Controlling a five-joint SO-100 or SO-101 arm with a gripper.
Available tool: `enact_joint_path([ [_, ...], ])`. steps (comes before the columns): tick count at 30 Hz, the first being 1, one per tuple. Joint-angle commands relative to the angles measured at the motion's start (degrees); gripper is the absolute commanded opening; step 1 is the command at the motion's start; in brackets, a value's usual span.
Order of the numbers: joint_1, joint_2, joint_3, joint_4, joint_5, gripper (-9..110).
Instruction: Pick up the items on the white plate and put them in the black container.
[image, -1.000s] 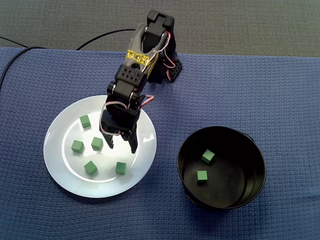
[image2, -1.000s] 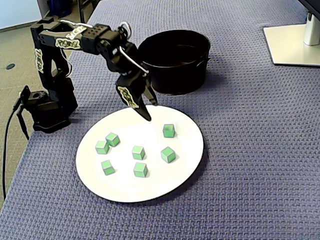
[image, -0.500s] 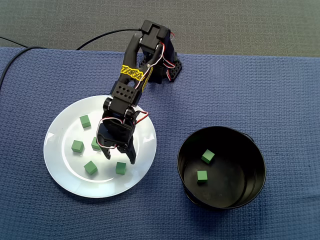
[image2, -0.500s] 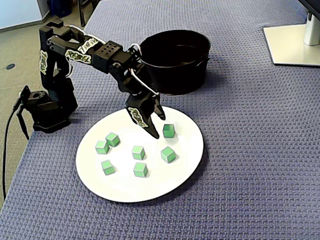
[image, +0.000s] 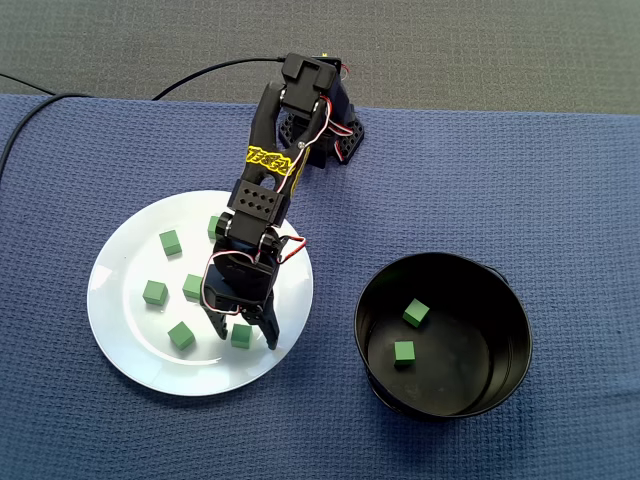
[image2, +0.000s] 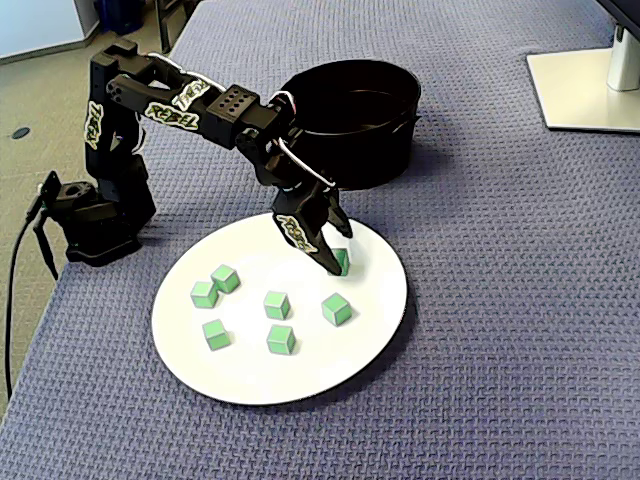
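Arm (image: 262, 185) stretched forward; claw (image: 246, 340) pointing down, jaws apart.

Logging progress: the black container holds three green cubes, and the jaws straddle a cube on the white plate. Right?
No: the black container holds two green cubes, not three, as a fixed view shows. The jaws do straddle a cube on the white plate.

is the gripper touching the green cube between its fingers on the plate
Cannot tell. In a fixed view the gripper straddles the green cube; in a fixed view its finger overlaps the cube, hiding any gap.
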Motion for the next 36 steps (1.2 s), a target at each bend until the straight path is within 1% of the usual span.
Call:
enact_joint_path([
  [1, -1.4, -0.1, -3.0, -0.9, 0.8, 25],
  [9, -1.1, -2.0, -3.3, -1.0, 0.4, 19],
  [15, -0.8, -2.3, -2.5, -0.4, 0.7, 18],
  [27, -0.2, -0.5, 0.0, 1.1, 0.4, 0],
  [33, -0.2, 1.3, 0.4, 1.1, 2.0, 0],
  [36, 0.0, 5.8, 0.9, 0.7, 4.8, 0],
])
